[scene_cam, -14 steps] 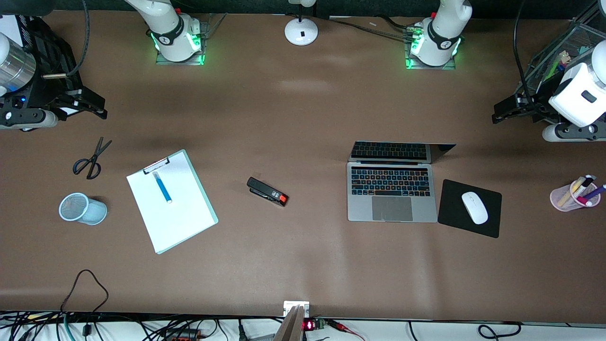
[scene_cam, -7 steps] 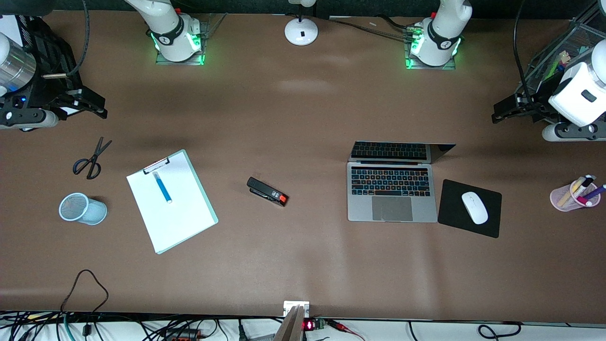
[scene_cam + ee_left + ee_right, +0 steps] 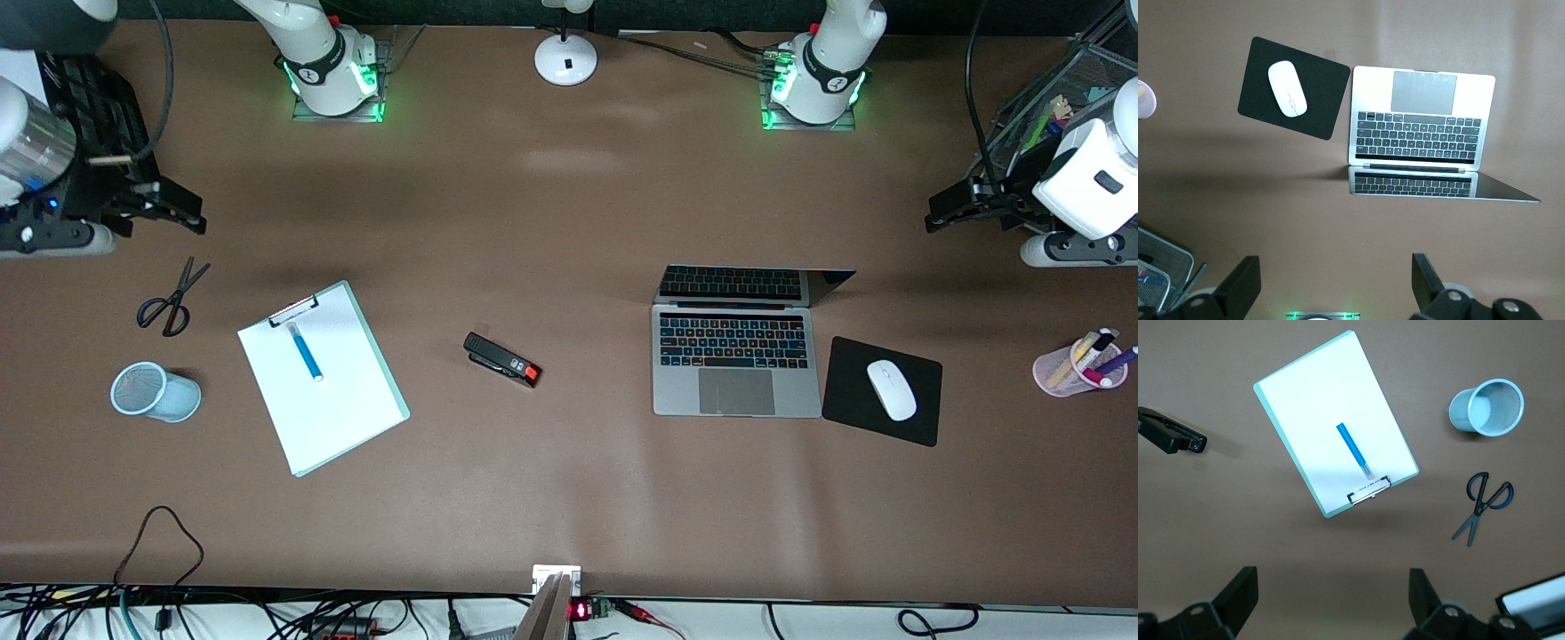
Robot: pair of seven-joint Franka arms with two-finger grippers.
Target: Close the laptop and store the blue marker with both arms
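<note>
The laptop point(image 3: 736, 360) stands open on the table toward the left arm's end, keys lit; it also shows in the left wrist view point(image 3: 1421, 120). The blue marker point(image 3: 305, 352) lies on a white clipboard point(image 3: 347, 409) toward the right arm's end; it also shows in the right wrist view point(image 3: 1354, 450). My left gripper point(image 3: 944, 206) is open and empty, high over bare table at the left arm's end point(image 3: 1336, 277). My right gripper point(image 3: 191, 209) point(image 3: 1333, 593) is open and empty, high over bare table above the scissors.
Scissors point(image 3: 169, 298) and a pale blue mesh cup point(image 3: 153, 391) lie near the clipboard. A black stapler point(image 3: 502, 359) lies mid-table. A black mouse pad point(image 3: 925, 418) with a white mouse point(image 3: 891, 389) is beside the laptop. A pink cup of pens point(image 3: 1080, 364) stands at the left arm's end.
The right arm's hand has come down slightly. The left hand has barely moved. Nothing on the table has moved.
</note>
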